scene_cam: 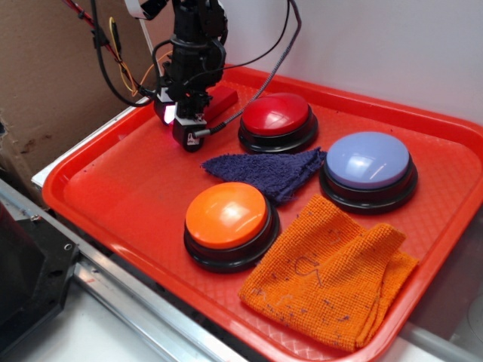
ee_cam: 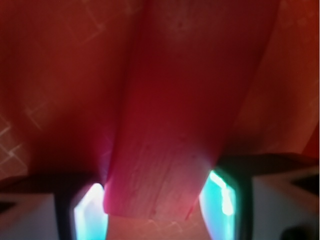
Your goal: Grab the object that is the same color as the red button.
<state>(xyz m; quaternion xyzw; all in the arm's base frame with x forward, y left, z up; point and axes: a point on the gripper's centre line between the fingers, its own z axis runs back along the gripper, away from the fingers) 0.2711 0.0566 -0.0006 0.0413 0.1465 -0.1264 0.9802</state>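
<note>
1. My claw (scene_cam: 183,121) is down at the far left corner of the tray (scene_cam: 113,188), pointing at the tray floor. In the wrist view my two fingers (ee_cam: 90,212) stand either side of the block (ee_cam: 165,150), each just against a long side of it, the jaws narrowed to about the block's width. I read that as a close on the block, though the blur keeps me from seeing the contact sharply.
2. The block fills the middle of the wrist view, running away from me, its near end between my fingertips. In the exterior view only its right end (scene_cam: 220,98) shows, sticking out from behind my claw, low on the tray near the back rim. Whether it rests on the tray or is a touch off it, I cannot tell.
3. Just right of the block sits the red button (scene_cam: 276,115), near it but apart.
4. In front of that button lies a purple cloth (scene_cam: 264,172), crumpled, its right corner touching the base of the blue button (scene_cam: 367,162).
5. The blue button stands to the right of the red one, well apart from me.
6. The orange button (scene_cam: 228,217) stands nearer the front edge, just below the purple cloth.
7. An orange cloth (scene_cam: 332,275) lies folded at the front right, its left edge beside the orange button and its top edge under the blue button's rim.
</note>
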